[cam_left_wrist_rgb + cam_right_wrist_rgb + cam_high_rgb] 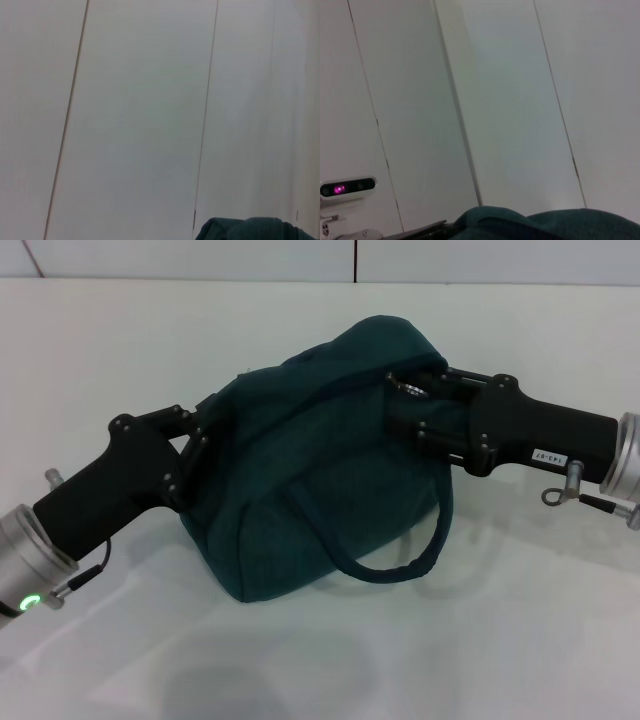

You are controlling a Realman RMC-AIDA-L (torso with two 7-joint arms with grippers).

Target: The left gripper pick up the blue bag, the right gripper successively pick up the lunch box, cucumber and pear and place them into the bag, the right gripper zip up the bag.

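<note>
The blue bag (300, 490) sits bulging in the middle of the white table in the head view, its top drawn closed. My left gripper (200, 437) is shut on the fabric at the bag's left end. At the bag's upper right, my right gripper (405, 390) is open around the metal zipper pull (412, 390). One rope handle (400, 565) droops over the near side. A strip of the bag's fabric also shows in the left wrist view (250, 229) and the right wrist view (545, 224). The lunch box, cucumber and pear are hidden or out of view.
The white table (500, 640) runs all round the bag, with a panelled wall (300, 258) behind it. Both wrist views show mostly pale wall panels. A small camera with a magenta light (347, 189) shows in the right wrist view.
</note>
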